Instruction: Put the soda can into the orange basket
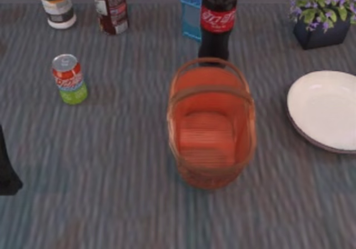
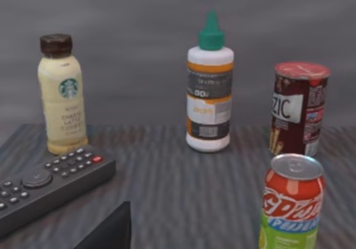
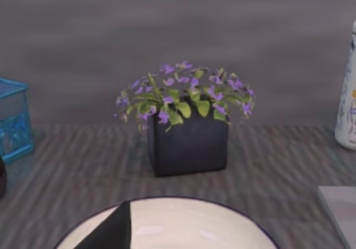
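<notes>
The soda can [image 1: 69, 78] stands upright on the left part of the table, red above and lime green below with a silver top. It also shows close by in the left wrist view [image 2: 290, 210]. The orange basket [image 1: 211, 165] sits mid-table with its arched handle across it and nothing inside. My left gripper [image 1: 8, 174] is at the table's left edge, nearer than the can and apart from it. It is open, with one dark finger [image 2: 111, 229] showing. My right gripper is out of the top view; one finger [image 3: 111, 229] hangs over the plate, open and holding nothing.
Along the far edge stand a white bottle [image 1: 55, 3], a red-labelled jar [image 1: 111, 5], a small blue basket [image 1: 192, 10], a cola bottle [image 1: 218, 15] just behind the orange basket, and a potted plant [image 1: 321, 16]. A white plate [image 1: 325, 110] lies right. A remote [image 2: 44, 185] and a coffee bottle [image 2: 61, 93] are near the left arm.
</notes>
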Robot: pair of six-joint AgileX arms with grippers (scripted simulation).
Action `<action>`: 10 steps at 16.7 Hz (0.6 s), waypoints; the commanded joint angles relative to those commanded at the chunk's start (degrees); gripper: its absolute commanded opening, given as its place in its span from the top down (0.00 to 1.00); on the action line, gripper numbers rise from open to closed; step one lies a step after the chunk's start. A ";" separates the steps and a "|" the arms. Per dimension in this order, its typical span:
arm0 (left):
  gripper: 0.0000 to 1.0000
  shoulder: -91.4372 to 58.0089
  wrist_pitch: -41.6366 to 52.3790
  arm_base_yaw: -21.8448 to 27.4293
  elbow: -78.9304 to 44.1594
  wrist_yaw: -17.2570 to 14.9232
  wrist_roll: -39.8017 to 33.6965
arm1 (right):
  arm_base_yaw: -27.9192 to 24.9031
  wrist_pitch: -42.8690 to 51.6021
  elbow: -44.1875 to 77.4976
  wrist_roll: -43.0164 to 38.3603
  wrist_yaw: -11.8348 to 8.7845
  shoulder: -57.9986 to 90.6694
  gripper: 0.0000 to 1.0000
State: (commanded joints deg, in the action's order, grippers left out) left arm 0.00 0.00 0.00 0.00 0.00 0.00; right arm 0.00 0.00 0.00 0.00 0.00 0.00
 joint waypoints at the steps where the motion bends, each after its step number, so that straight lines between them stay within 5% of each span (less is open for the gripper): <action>1: 0.00 0.00 0.00 0.00 0.00 0.00 0.00 | 0.00 0.00 0.00 0.00 0.00 0.00 0.00; 10: 0.00 -19.12 11.39 2.99 -18.57 -1.98 4.88 | 0.00 0.00 0.00 0.00 0.00 0.00 0.00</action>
State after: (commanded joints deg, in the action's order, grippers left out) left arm -19.12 11.39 2.99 -18.57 -1.98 4.88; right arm 0.00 0.00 0.00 0.00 0.00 0.00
